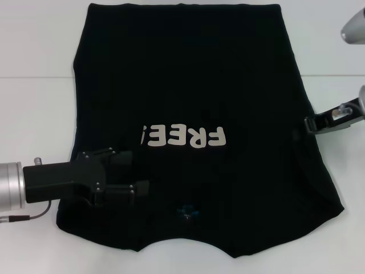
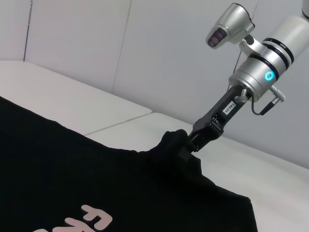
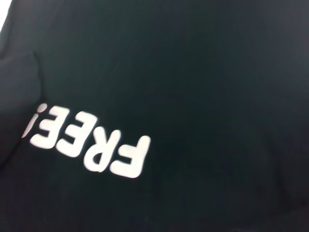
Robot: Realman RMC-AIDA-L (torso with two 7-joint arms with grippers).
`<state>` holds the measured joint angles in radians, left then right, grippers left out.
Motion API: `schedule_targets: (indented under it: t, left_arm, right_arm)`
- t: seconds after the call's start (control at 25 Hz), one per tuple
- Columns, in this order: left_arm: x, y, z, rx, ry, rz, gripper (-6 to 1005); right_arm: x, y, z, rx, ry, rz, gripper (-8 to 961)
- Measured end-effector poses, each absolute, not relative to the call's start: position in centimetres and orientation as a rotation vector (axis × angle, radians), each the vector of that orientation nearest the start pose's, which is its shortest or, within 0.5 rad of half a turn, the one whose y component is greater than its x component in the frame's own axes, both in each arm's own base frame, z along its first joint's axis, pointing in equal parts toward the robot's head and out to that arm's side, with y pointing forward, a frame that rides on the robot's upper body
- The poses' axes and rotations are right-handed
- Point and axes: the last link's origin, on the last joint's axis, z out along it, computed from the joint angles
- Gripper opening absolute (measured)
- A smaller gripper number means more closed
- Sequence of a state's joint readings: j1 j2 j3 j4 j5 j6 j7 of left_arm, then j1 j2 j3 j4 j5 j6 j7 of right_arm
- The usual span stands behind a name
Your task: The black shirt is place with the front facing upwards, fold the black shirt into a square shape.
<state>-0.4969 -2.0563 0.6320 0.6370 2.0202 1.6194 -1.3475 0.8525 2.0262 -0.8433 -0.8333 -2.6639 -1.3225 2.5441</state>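
Observation:
The black shirt (image 1: 188, 74) lies flat on the white table, front up, neck nearest me, with cream "FREE!" letters (image 1: 185, 137) and a small blue label (image 1: 187, 211). Its left side is turned inward, and a fold covers part of the "!". My left gripper (image 1: 140, 172) hovers over that left shoulder area, fingers apart, with only shirt showing between them. My right gripper (image 1: 308, 124) is at the shirt's right edge. In the left wrist view the right gripper (image 2: 186, 145) is shut on a raised bunch of the shirt (image 2: 72, 183). The right wrist view shows only shirt (image 3: 193, 72) and its letters (image 3: 91, 145).
The white table (image 1: 34, 114) extends on both sides of the shirt, with a seam line across it. The right sleeve (image 1: 333, 208) spreads out toward the near right. A grey part of the right arm (image 1: 353, 25) shows at the far right.

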Motion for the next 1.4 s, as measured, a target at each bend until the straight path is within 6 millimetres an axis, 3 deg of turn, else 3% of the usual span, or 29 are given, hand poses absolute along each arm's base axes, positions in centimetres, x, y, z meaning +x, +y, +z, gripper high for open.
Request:
schedule_targets:
  t: [0.44,0.92,1.4]
  left_arm:
    - [-27.7,31.6,0.9,-2.718,-0.645,-0.733,919]
    - [-27.7,31.6,0.8,-2.716,-0.645,-0.732,920]
    - [-27.7,31.6,0.7,-2.715,-0.647,-0.733,920]
  right_arm:
    - [20.8,42.9,1.4,-2.344,1.302,-0.181,41]
    - [21.1,43.1,1.2,-2.324,1.318,-0.172,48]
    - [18.8,44.2,0.1,-2.361,1.294,-0.109,56]
